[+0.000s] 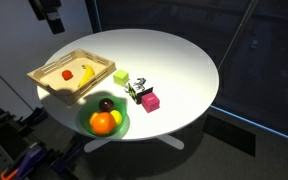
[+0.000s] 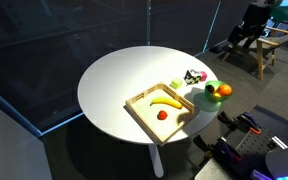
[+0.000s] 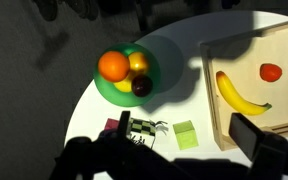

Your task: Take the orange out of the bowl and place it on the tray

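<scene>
The orange (image 3: pixel 112 66) lies in the green bowl (image 3: pixel 109 92) next to a yellow fruit and a dark red-brown fruit. In both exterior views the orange (image 1: pixel 102 123) (image 2: pixel 225 90) sits in the bowl (image 1: pixel 122 128) (image 2: pixel 210 98) near the table edge. The wooden tray (image 1: pixel 44 80) (image 2: pixel 144 112) (image 3: pixel 212 100) stands beside the bowl and holds a banana and a small red item. My gripper (image 3: pixel 189 132) is open and empty. It hovers high above the table, over the spot between bowl and tray, and shows at the top of an exterior view (image 1: pixel 50 16).
A green cube (image 3: pixel 187 135), a pink cube (image 1: pixel 150 101) and a small black-and-white checkered object (image 3: pixel 139 127) lie on the white round table (image 1: pixel 174 60) beside bowl and tray. Banana (image 3: pixel 239 95) and red item (image 3: pixel 271 72) fill part of the tray.
</scene>
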You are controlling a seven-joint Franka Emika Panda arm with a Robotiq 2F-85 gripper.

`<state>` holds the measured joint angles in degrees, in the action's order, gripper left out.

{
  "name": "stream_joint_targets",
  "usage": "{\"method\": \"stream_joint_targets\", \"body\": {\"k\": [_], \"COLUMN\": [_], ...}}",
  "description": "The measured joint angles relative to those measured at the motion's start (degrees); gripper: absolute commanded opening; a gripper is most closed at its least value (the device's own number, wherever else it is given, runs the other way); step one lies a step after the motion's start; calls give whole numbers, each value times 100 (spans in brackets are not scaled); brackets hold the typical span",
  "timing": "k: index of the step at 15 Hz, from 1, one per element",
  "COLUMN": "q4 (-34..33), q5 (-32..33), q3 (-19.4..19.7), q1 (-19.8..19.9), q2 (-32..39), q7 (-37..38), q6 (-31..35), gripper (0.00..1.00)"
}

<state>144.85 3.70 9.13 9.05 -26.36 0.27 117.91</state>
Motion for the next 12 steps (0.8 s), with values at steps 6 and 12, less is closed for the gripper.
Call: {"method": "stream_joint_targets", "body": {"k": [6,12], "q4": [-28,-25], "q5": [-10,-10], "q3": [43,42], "q1": [0,0], "q2": [55,55], "q7": [-13,-13], "q6": [-1,-1], "gripper": [100,100]}}
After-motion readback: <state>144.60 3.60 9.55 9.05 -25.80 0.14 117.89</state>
